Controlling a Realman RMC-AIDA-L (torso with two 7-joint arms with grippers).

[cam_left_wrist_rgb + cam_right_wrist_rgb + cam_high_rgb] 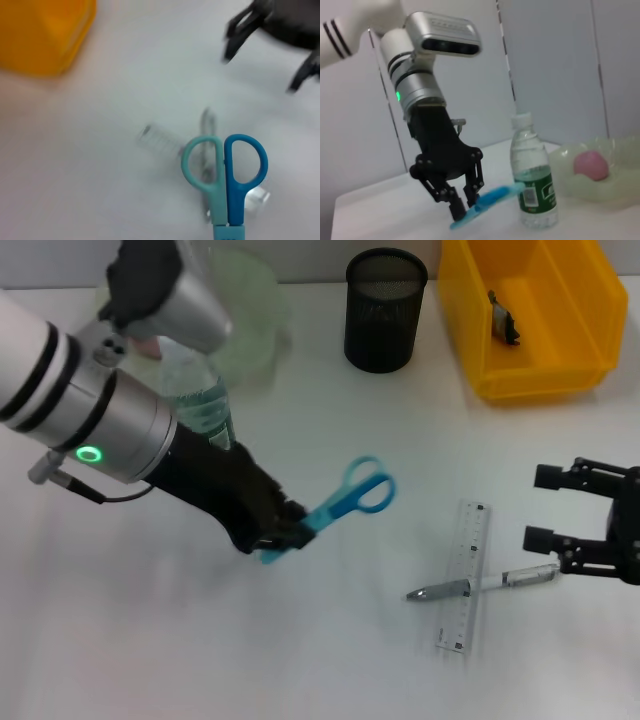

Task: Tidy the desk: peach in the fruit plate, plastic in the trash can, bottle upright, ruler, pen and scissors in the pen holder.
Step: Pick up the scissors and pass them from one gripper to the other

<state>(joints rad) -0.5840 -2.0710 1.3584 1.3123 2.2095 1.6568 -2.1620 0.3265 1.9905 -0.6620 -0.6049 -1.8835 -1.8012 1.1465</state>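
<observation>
Clamped on the sheathed blade end of the scissors [345, 500], the left gripper [280, 535] holds them with the blue loop handles pointing out toward the middle of the desk [330, 660]. In the right wrist view the same gripper [462, 210] reaches down at a slant from its silver wrist, its black fingers [456, 207] pinched on the light blue sheath, and the scissors [487, 202] sit tilted with the sheath tip low near the tabletop. The left wrist view looks along the scissors [227, 172] and shows the two loops side by side, one teal and one darker blue.

The right gripper [545, 508] hangs at the right edge of the desk with its fingers spread apart and nothing between them; one lower fingertip is well above the level of the pen [485, 584].

That pen lies across the clear ruler [463, 577], both flat on the white top, right of the scissors. Behind the left arm the bottle [532, 175] stands upright. Past it sits the pale green fruit plate [570, 165] with the peach [591, 165] inside. Along the far edge stand the black mesh pen holder [385, 310] and, to its right, the yellow trash can [580, 365], which has a small dark item [503, 320] in it. Plain pale wall panels [550, 65] rise behind the desk.
</observation>
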